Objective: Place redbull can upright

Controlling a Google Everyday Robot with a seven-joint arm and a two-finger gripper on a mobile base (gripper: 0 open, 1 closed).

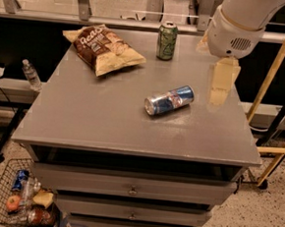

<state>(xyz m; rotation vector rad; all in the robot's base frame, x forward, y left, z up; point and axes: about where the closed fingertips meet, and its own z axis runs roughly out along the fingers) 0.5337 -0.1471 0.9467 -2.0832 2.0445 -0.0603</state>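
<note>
The redbull can (169, 100), blue and silver, lies on its side near the middle of the grey cabinet top (107, 122), its silver top pointing to the front left. My gripper (220, 86) hangs down from the white arm (236, 24) over the right part of the top. It is just right of the can, well above the surface and apart from the can. It holds nothing that I can see.
A green can (167, 40) stands upright at the back. A brown chips bag (104, 48) lies at the back left. A yellow wooden frame (279, 67) stands right of the cabinet. A wire basket (17, 199) with items and a water bottle (31, 74) are at the left.
</note>
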